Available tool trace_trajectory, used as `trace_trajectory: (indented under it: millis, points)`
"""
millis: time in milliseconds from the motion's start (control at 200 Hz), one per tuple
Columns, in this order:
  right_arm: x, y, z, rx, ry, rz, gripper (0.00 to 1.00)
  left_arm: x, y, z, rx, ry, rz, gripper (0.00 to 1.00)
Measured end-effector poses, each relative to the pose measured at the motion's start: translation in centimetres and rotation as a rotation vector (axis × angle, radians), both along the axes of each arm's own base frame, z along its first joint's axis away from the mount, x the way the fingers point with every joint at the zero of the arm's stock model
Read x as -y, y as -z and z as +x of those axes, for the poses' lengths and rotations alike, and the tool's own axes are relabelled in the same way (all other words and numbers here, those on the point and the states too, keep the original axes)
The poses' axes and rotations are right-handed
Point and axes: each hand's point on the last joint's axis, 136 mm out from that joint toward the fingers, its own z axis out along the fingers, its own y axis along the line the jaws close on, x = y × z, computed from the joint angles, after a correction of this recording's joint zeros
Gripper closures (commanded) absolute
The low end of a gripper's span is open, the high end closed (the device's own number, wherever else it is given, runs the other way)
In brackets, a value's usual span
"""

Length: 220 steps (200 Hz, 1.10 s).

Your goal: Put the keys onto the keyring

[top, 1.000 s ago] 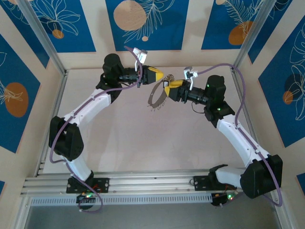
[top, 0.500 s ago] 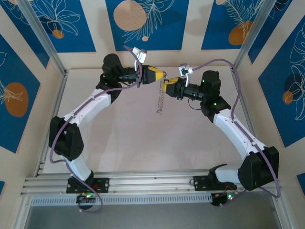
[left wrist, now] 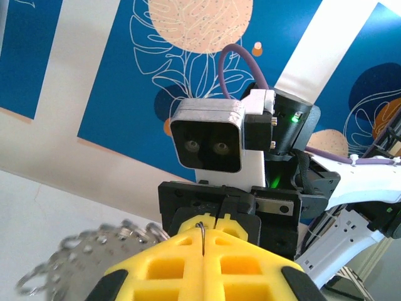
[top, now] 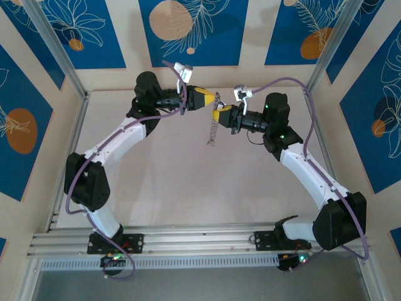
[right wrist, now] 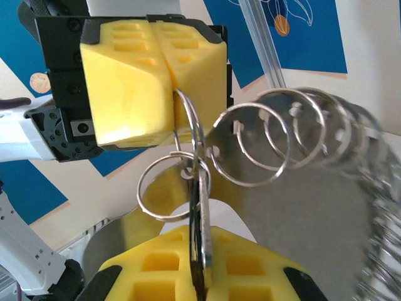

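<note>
My left gripper (top: 212, 100) and right gripper (top: 217, 114) meet tip to tip above the back of the table. The keyring (top: 212, 130), a flat metal plate with small rings along its edge, hangs down between them. In the left wrist view the left gripper (left wrist: 203, 232) is shut on a thin wire ring, and the keyring (left wrist: 94, 251) blurs off to the left. In the right wrist view the right gripper (right wrist: 200, 244) is shut on the keys (right wrist: 202, 210), a flat blade seen edge-on with a small ring through its hole. The left gripper (right wrist: 170, 94) pinches a ring just above, and the keyring (right wrist: 376, 188) trails right.
The pale table (top: 175, 182) lies below both raised arms. Aluminium posts (top: 56, 50) and blue-patterned walls (top: 188, 31) fence the back and sides. A rail (top: 188, 241) carries the arm bases at the near edge.
The right gripper moved slightly left toward the left gripper and shut on the keys. The keyring turned from a wide view to nearly edge-on.
</note>
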Motion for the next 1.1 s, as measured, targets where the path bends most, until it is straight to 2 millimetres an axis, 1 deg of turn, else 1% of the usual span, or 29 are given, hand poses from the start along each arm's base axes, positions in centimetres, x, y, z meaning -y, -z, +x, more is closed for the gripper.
trace_trajectory:
  millis: [195,320,445,710,940,1100]
  points:
    - [-0.4,0.1,-0.4,-0.017,-0.016,0.005,1.0,0.0,0.6,0.3,-0.02,-0.017,-0.001,1.0]
    - [-1.3,0.4,-1.1,-0.024,-0.05,0.003,1.0,0.0,0.6,0.1,-0.021,-0.024,-0.004,1.0]
    - [-2.0,1.1,-1.1,-0.044,-0.066,-0.005,1.0,-0.2,0.5,-0.1,-0.021,-0.036,-0.007,1.0]
    - [-2.1,1.3,-1.1,-0.05,-0.067,-0.008,1.0,-0.5,-0.2,-0.2,-0.009,-0.059,-0.02,1.0]
    - [-2.1,1.2,-1.1,-0.051,-0.068,-0.005,1.0,-0.5,-0.4,-0.1,-0.002,-0.068,-0.027,1.0]
    - [-2.8,1.7,-0.9,-0.064,-0.082,-0.008,1.0,-0.4,-0.2,-0.1,-0.006,-0.069,-0.025,1.0]
